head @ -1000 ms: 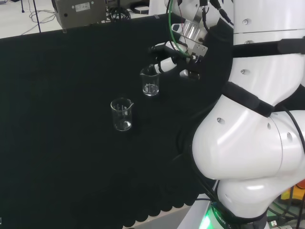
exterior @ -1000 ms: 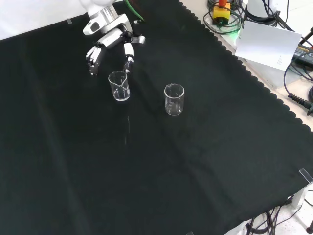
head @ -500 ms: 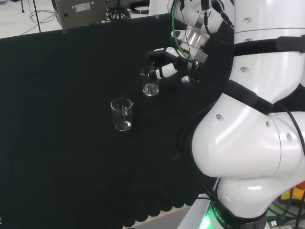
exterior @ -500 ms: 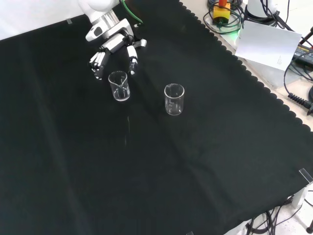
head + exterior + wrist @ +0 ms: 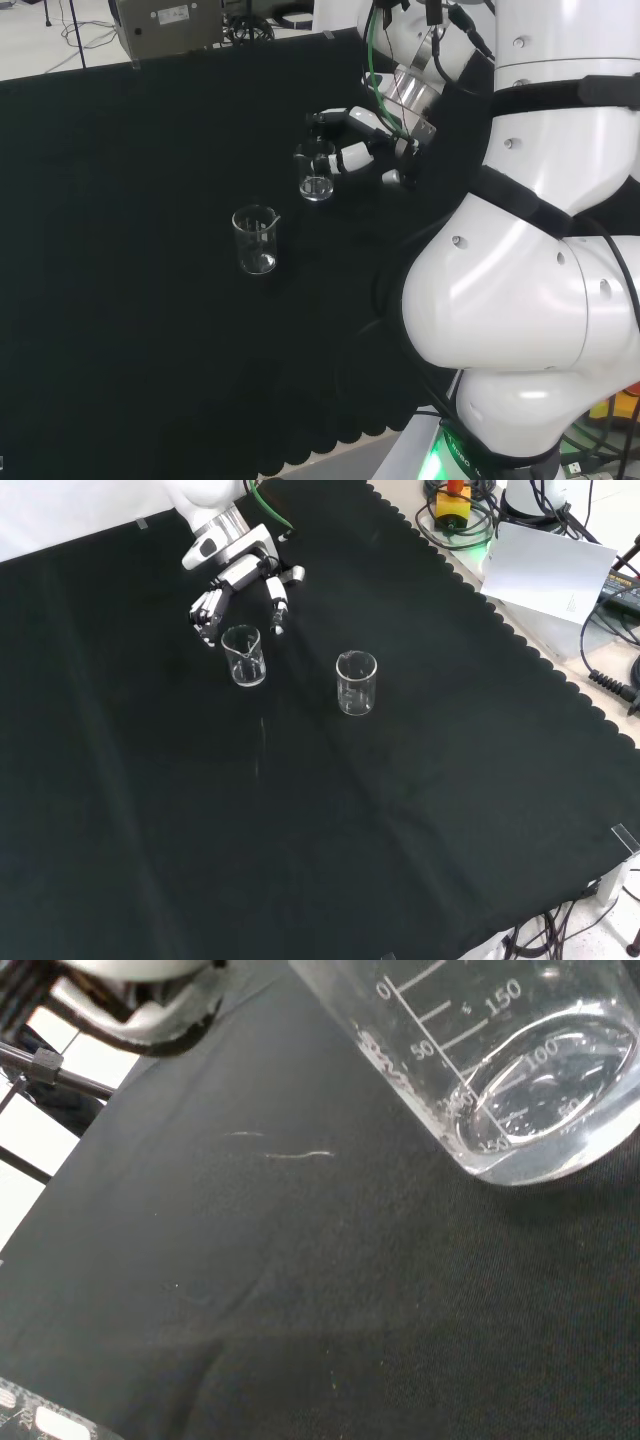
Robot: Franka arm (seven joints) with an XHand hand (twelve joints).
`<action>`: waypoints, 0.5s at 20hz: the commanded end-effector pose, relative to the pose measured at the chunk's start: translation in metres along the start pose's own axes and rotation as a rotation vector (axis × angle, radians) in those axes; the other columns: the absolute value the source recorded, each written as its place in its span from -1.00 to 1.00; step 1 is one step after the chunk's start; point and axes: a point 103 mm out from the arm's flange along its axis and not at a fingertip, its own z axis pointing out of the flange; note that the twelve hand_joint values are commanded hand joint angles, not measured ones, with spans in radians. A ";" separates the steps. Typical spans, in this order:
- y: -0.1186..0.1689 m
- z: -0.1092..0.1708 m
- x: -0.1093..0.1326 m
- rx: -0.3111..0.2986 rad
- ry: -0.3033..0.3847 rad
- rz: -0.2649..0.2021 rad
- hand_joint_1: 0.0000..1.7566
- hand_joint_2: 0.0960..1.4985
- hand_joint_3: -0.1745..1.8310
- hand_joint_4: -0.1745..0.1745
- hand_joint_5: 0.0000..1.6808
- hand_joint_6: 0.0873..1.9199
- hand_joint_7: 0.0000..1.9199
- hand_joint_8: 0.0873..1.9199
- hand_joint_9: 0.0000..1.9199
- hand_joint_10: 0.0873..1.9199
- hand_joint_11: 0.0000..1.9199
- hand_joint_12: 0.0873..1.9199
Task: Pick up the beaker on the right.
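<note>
The beaker (image 5: pixel 316 172) being reached for stands upright on the black cloth (image 5: pixel 140 330), the one on the right in the head view and on the left (image 5: pixel 245 656) in the front view; close up in the wrist view (image 5: pixel 500 1070) it is clear glass with printed scale marks and holds a little clear liquid. The hand (image 5: pixel 236 580) sits just behind this beaker in the front view, its fingers (image 5: pixel 206 612) spread and lightly bent to either side of the rim; whether any fingertip touches the glass is hard to judge, and nothing is gripped. A second beaker (image 5: pixel 356 683) stands upright, well apart from the first, to its right in the front view.
</note>
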 end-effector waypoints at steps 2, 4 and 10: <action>0.006 0.013 -0.003 -0.001 0.050 -0.002 0.03 -0.38 -0.32 -0.29 -0.44 -1.00 -0.68 -0.28 -0.48 -0.35 -0.89 0.44; 0.008 0.017 -0.002 0.002 0.055 -0.011 0.03 -0.38 -0.32 -0.29 -0.44 -1.00 -0.68 -0.28 -0.48 -0.35 -0.89 0.44; 0.010 0.027 -0.003 0.010 0.074 -0.004 0.09 -0.38 -0.31 -0.28 -0.46 -1.00 -0.70 -0.29 -0.51 -0.36 -0.88 0.43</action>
